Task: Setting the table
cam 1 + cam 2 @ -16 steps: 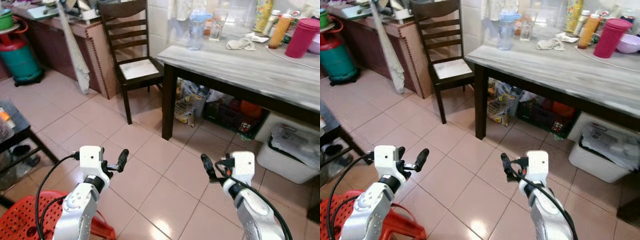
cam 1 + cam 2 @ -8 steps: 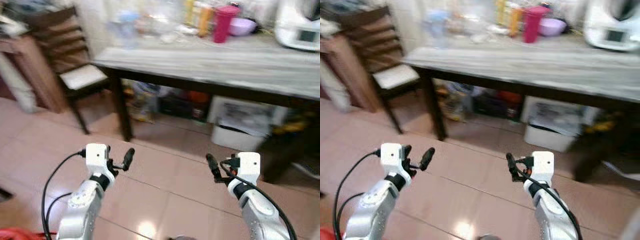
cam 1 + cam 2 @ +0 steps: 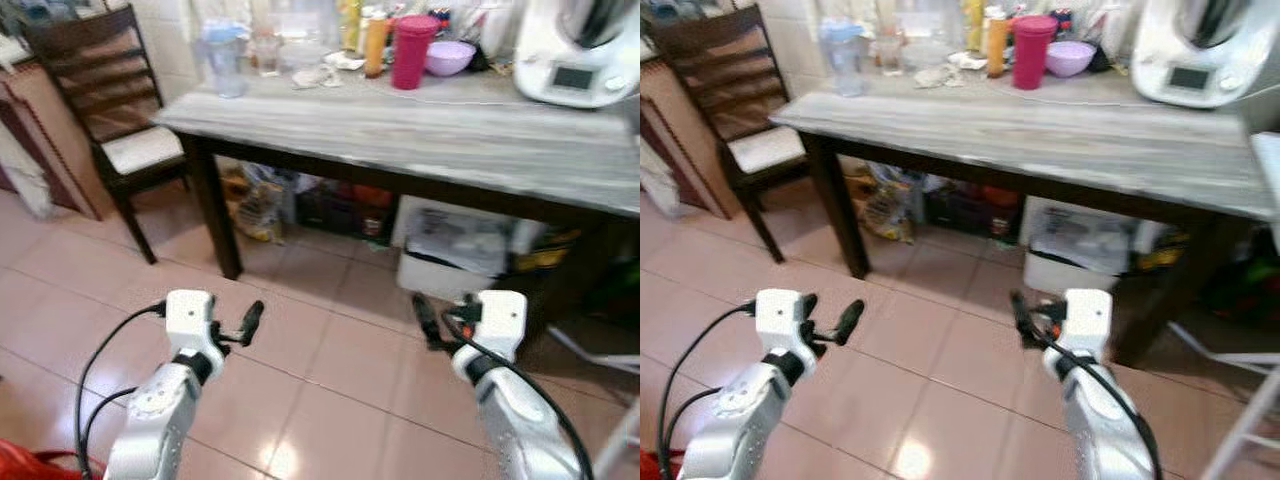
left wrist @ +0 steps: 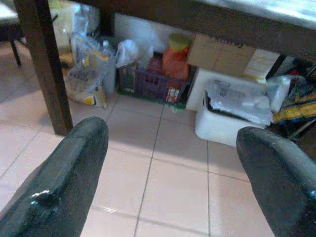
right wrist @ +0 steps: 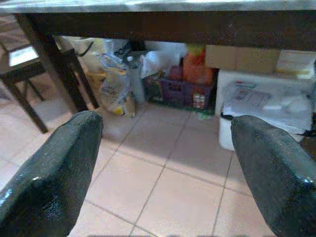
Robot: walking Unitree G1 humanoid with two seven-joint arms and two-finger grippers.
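Observation:
A grey wood-grain table [image 3: 420, 125] on dark legs stands ahead of me. Along its far edge are a blue-lidded clear jug [image 3: 222, 60], a glass [image 3: 265, 50], a white cloth [image 3: 315, 75], an orange bottle [image 3: 375, 45], a magenta tumbler [image 3: 411, 52], a purple bowl [image 3: 449, 58] and a white kitchen appliance [image 3: 580, 50]. My left gripper [image 3: 243, 323] and right gripper [image 3: 424, 318] are held out at about table-top height, short of the table. Both are open and hold nothing. The wrist views show the left gripper [image 4: 173, 143] and the right gripper [image 5: 165, 133] pointing under the table.
A dark wooden chair [image 3: 110, 110] stands left of the table. Under the table are a white bin [image 3: 450, 250], a printed bag [image 3: 260, 200] and a purple crate [image 4: 148, 81]. A red stool [image 3: 30, 465] shows at the lower left. Tiled floor lies between me and the table.
The camera has swung right and now faces the table more squarely, with the chair sliding to the left edge. Both arms keep the same pose, grippers open.

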